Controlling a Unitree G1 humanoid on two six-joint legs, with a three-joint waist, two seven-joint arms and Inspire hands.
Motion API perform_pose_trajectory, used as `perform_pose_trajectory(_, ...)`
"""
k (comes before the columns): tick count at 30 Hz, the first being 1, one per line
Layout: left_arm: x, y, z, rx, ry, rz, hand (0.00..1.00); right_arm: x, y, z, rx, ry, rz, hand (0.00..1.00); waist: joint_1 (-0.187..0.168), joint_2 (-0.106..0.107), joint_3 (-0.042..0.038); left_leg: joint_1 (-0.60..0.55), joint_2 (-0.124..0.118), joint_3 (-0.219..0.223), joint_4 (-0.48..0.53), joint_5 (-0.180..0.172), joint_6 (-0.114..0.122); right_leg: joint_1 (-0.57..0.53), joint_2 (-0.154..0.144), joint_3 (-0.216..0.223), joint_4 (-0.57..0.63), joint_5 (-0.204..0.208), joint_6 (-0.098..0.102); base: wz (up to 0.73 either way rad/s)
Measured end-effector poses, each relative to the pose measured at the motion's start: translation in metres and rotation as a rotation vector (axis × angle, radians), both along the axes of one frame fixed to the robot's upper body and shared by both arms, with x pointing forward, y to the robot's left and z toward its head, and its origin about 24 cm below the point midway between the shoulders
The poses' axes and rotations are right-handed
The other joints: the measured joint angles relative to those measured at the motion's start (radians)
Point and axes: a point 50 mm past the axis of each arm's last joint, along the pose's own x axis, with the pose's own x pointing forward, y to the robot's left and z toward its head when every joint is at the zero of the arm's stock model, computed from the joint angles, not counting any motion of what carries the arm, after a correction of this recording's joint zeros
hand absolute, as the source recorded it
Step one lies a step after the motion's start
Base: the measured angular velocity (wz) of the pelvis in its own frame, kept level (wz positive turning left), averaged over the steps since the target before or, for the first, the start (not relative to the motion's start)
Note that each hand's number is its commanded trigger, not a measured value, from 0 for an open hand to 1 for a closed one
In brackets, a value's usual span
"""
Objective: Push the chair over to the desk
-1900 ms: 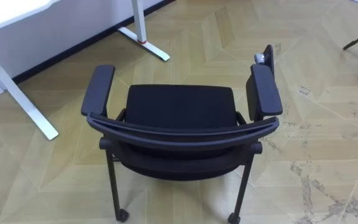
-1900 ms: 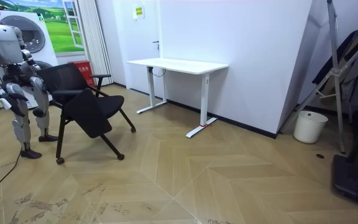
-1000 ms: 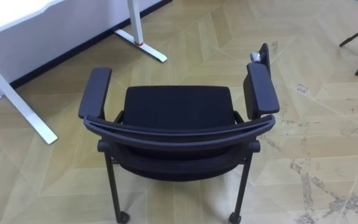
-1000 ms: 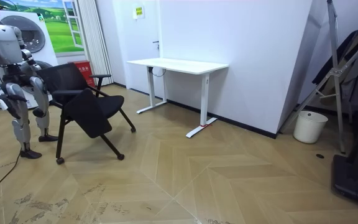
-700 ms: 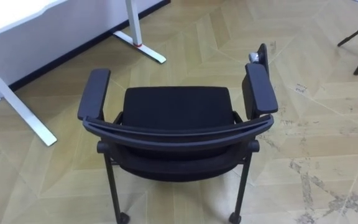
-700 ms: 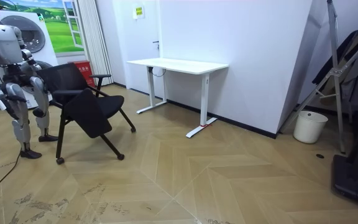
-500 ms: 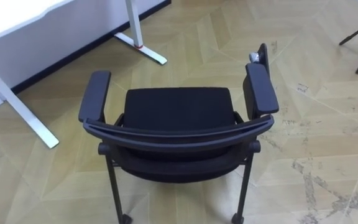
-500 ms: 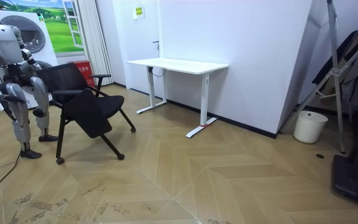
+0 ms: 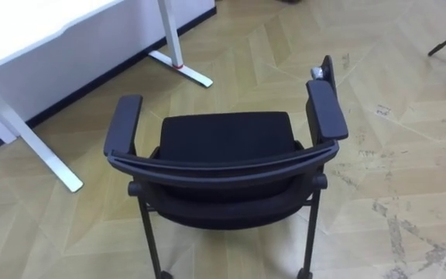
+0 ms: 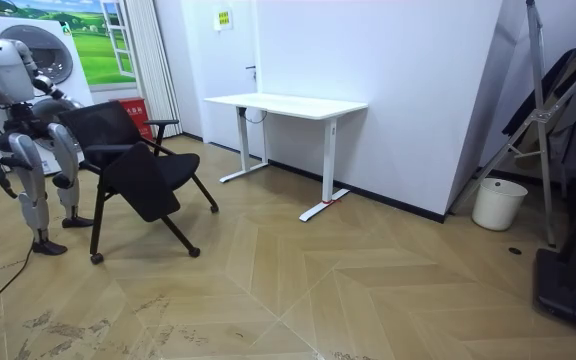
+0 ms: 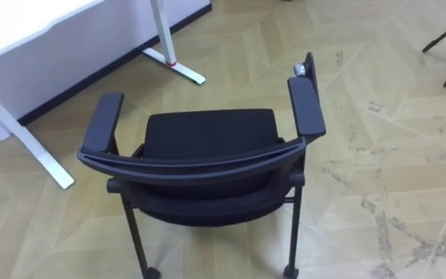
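Observation:
A black chair (image 9: 224, 155) with two padded armrests and small castors stands right in front of me, its curved backrest (image 9: 223, 167) nearest and its seat facing away. In the room view the chair (image 10: 133, 165) is at the left, and I stand close behind it on the wooden floor. My right hand (image 10: 6, 180) hangs low beside my hip, apart from the chair and too small to read. Nothing touches the backrest or the armrests.
A white desk (image 9: 22, 35) on white legs stands ahead to the left, one foot (image 9: 180, 68) close to the chair's front. In the room view there is a white bin (image 10: 498, 203) by the wall and dark stands (image 10: 558, 140) at the right. Open floor lies ahead to the right.
The eye view has shifted a little, so the camera moved. In the room view the chair stays in place. My arm by the hip has swung slightly backward.

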Motion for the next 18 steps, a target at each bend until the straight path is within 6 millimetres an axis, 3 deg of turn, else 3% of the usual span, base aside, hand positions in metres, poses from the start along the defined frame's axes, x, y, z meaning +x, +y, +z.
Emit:
perform_pose_trajectory(10, 0.060, 0.006, 0.042, 0.326, -0.100, -0.321, 0.00, 0.007, -0.005, 0.001, -0.012, 0.007, 0.036, 0.00, -0.023, 0.018, -0.0076, -0.004, -0.001, -0.013, 0.005, 0.000, 0.000, 0.001, 0.001, 0.003, 0.000, 0.000, 0.000, 0.03)
perform_pose_trajectory(16, 0.087, -0.007, 0.059, 0.452, -0.123, -0.483, 0.00, 0.008, -0.006, 0.001, -0.006, 0.007, 0.018, 0.00, -0.028, 0.029, -0.0093, -0.005, -0.001, -0.013, 0.006, 0.000, 0.000, 0.002, 0.001, 0.000, 0.000, 0.000, 0.000, 0.00)
perform_pose_trajectory(18, 0.101, -0.014, 0.075, 0.525, -0.164, -0.563, 0.00, 0.009, -0.006, 0.002, -0.004, 0.005, 0.019, 0.00, -0.028, 0.026, -0.0080, -0.010, -0.001, -0.013, 0.010, 0.000, 0.000, 0.000, 0.001, 0.000, 0.000, 0.000, 0.000, 0.00)
